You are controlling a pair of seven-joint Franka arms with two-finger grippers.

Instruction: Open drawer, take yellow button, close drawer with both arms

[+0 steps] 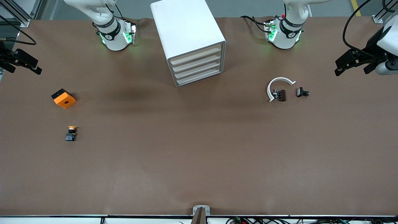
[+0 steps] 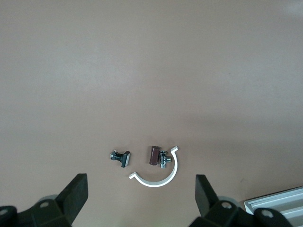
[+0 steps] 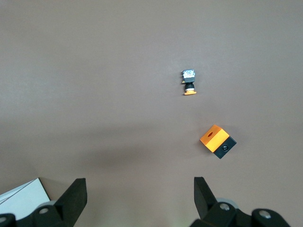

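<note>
Right tool (image 3: 139, 198) hangs spread, well apart from button (image 3: 189, 81).

orange block (image 1: 64, 98), white ring (image 1: 277, 86), black clips (image 1: 302, 92)

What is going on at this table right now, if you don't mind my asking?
Nothing is being handled yet. Both arms wait at the table's ends, the left end effector and right end effector open and empty. The white drawer unit stands with all its drawers shut. The button lies on the table toward the right arm's end, nearer the front camera than the orange block. A white curved piece and small dark parts lie toward the left arm's end.
</note>
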